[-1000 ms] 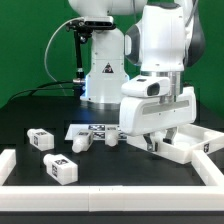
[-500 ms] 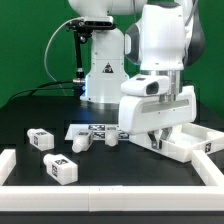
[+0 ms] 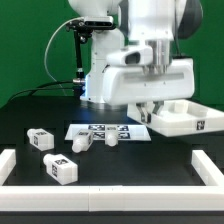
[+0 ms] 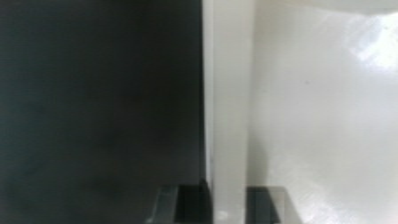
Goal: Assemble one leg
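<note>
Black bench (image 3: 30, 112) is strewn with loose parts; one leg (image 3: 60, 168) lies at lower left, well apart from the gripper (image 3: 148, 116), judged clamped on the rim of the white panel (image 3: 185, 120). Slippage on that thin edge could tilt the panel.

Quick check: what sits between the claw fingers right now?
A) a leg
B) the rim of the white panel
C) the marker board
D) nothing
B: in the wrist view, a rim of the white panel runs straight between the two fingertips of the claw.
</note>
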Robot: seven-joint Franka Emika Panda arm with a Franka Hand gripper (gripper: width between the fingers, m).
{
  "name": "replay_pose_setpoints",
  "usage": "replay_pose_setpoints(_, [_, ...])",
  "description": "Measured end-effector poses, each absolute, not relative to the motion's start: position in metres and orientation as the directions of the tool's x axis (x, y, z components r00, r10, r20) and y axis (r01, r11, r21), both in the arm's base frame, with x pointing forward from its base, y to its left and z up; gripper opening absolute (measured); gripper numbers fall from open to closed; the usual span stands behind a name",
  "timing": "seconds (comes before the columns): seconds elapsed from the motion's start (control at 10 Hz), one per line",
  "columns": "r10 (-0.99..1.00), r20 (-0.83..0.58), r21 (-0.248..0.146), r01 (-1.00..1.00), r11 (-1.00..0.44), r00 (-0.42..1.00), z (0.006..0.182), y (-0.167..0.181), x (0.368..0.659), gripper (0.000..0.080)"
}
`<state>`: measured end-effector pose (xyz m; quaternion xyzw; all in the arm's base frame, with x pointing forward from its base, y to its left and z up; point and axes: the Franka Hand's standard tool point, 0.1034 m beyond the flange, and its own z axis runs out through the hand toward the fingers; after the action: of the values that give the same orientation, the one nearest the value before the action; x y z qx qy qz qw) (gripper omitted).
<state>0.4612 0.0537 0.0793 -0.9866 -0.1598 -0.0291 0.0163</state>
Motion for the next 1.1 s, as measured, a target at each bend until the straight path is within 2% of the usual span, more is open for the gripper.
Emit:
replay_pose_setpoints(0.4, [0.314, 0.054, -0.022, 0.315, -0.949, 0.948, 0.075, 0.052, 0.459, 0.0054])
replay_pose_setpoints(0.7, [0.08, -0.036, -0.056, 0.078, -0.995, 0.996, 0.093, 0.013, 0.486, 0.0054])
replay_pose_setpoints(0.8, [0.027, -0.077, -0.075, 0.021, -0.997, 0.997, 0.092, 0.0, 0.489, 0.0054])
replay_pose_setpoints(1.1, [0.037, -0.071, -0.071, 0.032, -0.997, 0.997, 0.089, 0.003, 0.489, 0.0054])
